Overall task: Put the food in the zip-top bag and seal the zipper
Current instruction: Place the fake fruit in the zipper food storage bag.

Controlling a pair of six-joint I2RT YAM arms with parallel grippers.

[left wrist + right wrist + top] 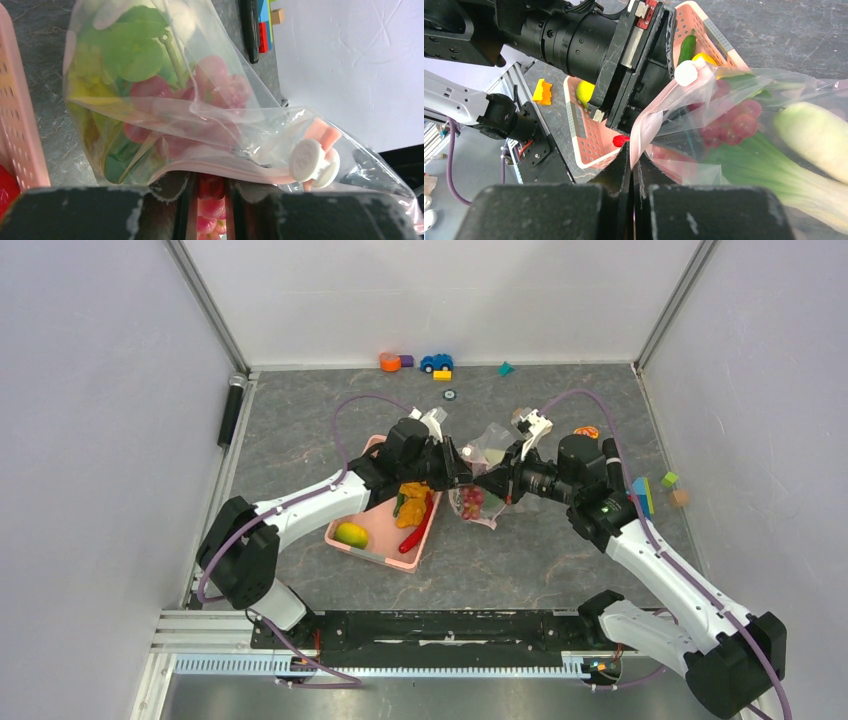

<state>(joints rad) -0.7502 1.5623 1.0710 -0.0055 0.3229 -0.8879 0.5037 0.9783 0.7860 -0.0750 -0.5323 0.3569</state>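
The clear zip-top bag (487,455) hangs between my two grippers at the table's middle. Inside it are the bok choy (816,135), its green leaves (135,55) and pinkish-red grapes (729,120). My left gripper (456,471) is shut on the pink zipper strip (225,169) beside the white slider (310,162). My right gripper (633,159) is shut on the same strip further along. The pink basket (372,527) holds the mango (351,534), orange and yellow pieces (413,505), a red chili (418,535) and a green chili (687,45).
Toy blocks and a blue car (436,362) lie at the back wall. More blocks (642,495) sit at the right beside my right arm. A black cylinder (232,410) lies at the left edge. An orange piece (543,91) lies on the table beside the basket.
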